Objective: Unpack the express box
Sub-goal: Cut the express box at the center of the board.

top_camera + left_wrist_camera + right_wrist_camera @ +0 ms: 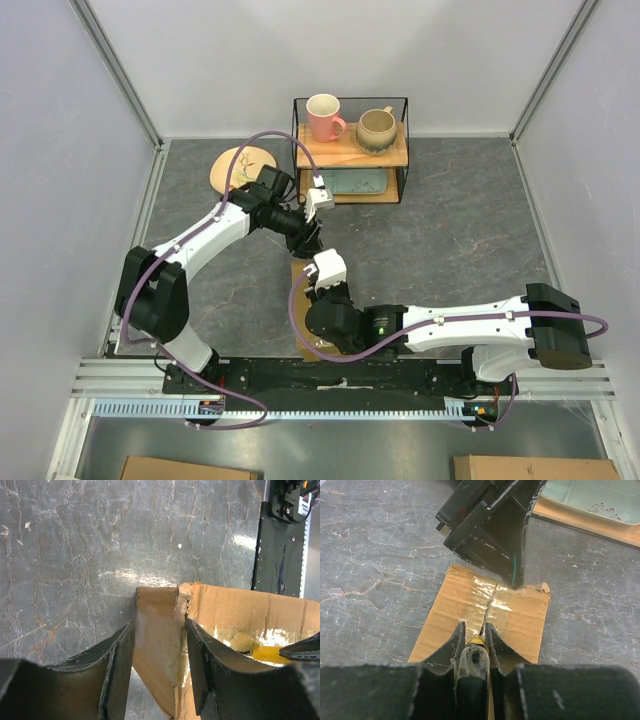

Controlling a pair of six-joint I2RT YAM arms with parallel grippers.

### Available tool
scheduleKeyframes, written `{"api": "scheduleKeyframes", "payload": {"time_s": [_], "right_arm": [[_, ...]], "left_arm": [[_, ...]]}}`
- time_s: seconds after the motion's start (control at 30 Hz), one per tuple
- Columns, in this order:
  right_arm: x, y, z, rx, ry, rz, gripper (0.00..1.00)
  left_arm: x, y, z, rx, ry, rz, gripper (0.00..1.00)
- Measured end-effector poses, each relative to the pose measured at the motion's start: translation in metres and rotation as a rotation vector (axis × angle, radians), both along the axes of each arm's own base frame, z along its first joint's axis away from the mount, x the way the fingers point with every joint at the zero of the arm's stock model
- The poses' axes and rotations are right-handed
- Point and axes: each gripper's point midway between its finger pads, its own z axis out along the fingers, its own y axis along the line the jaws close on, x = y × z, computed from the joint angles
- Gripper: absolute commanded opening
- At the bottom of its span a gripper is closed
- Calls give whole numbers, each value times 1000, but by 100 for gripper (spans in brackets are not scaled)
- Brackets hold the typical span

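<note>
The express box (299, 271) lies flat on the table between the arms, mostly hidden under them in the top view. My left gripper (308, 243) is part open at its far end; in the left wrist view its fingers (117, 670) straddle the cardboard corner (157, 630). My right gripper (475, 627) is shut on a yellow-and-black cutter (476, 642), whose tip rests on the taped top seam (490, 602). The tape looks slit along the seam. The box top (525, 617) is still flat. The left gripper (490, 525) shows at the box's far edge.
A wire rack (350, 150) at the back holds a pink mug (324, 117), a beige mug (377, 130) and a teal tray (352, 182). A round wooden plate (243, 168) lies left of it. Plain cardboard boxes (170, 468) sit below the table's front rail.
</note>
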Motion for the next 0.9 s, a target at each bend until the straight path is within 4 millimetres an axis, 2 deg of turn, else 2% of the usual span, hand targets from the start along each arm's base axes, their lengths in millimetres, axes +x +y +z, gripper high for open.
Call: {"api": "scheduleKeyframes", "payload": {"time_s": [0.1, 0.27, 0.37, 0.53, 0.63, 0.7, 0.73, 0.83, 0.9], "right_arm": [[0, 0, 0, -13, -3, 6, 0], [-1, 1, 0, -15, -3, 15, 0], [0, 0, -1, -20, -4, 15, 0], [-1, 1, -1, -17, -1, 20, 0], [-1, 3, -1, -13, 1, 24, 0], [-1, 3, 0, -10, 3, 27, 0], [-1, 3, -1, -9, 4, 28, 0], [0, 2, -2, -20, 4, 27, 0], [1, 1, -5, -35, 5, 25, 0]], "left_arm": [[-3, -3, -2, -18, -4, -44, 52], [-5, -4, -1, -29, -16, -81, 45], [-9, -6, -2, -43, -1, -103, 43], [-15, -6, -2, -58, -3, -146, 53], [-26, -6, -3, -56, 21, -177, 53], [-32, -5, -4, -53, 40, -192, 44], [-34, -5, -6, -49, 48, -198, 32], [-34, -7, -10, -31, 71, -198, 13], [-33, -9, -13, -12, 92, -182, 6]]}}
